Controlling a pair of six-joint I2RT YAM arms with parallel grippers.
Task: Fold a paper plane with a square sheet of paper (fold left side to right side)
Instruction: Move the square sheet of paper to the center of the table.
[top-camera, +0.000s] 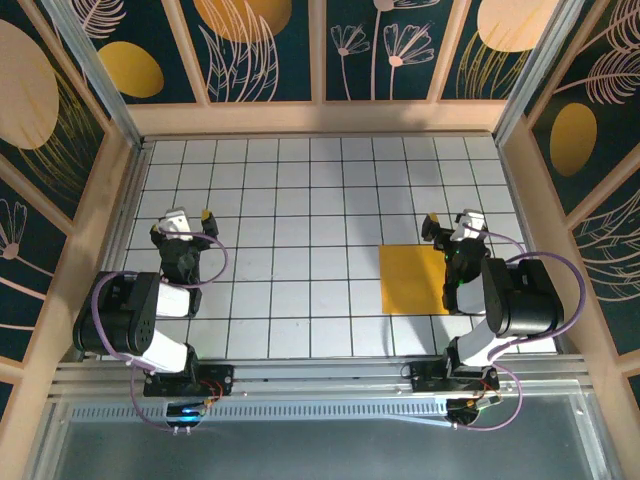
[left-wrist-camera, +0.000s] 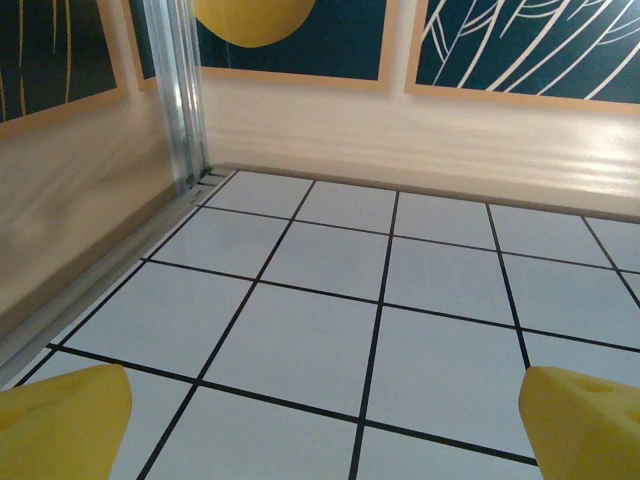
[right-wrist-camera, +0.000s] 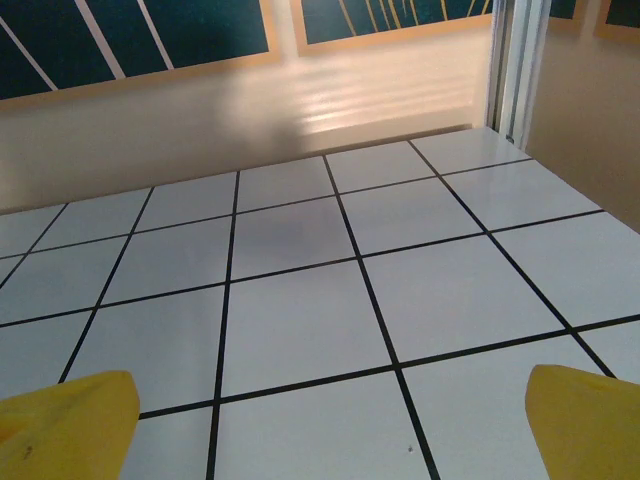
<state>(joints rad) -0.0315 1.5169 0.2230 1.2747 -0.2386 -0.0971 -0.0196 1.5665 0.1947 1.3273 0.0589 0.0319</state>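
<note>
The square sheet of paper (top-camera: 412, 280), plain orange-yellow, lies flat on the white tiled table (top-camera: 300, 230) at the near right. I see no crease in it, and its right edge is hidden under the right arm. The paper plane is out of view. My right gripper (top-camera: 450, 222) hovers open just beyond the sheet's far right corner; in the right wrist view its yellow fingertips (right-wrist-camera: 65, 425) stand wide apart over bare tiles. On the left side, far from the sheet, my left gripper (top-camera: 190, 215) is open too, its fingertips (left-wrist-camera: 60, 420) wide over bare tiles.
Wooden rims and dark painted wall panels (top-camera: 265, 50) close the table in at the back and on both sides. An aluminium post (left-wrist-camera: 180, 90) stands in the far left corner and another (right-wrist-camera: 515, 60) in the far right. Both arm bases sit at the near edge.
</note>
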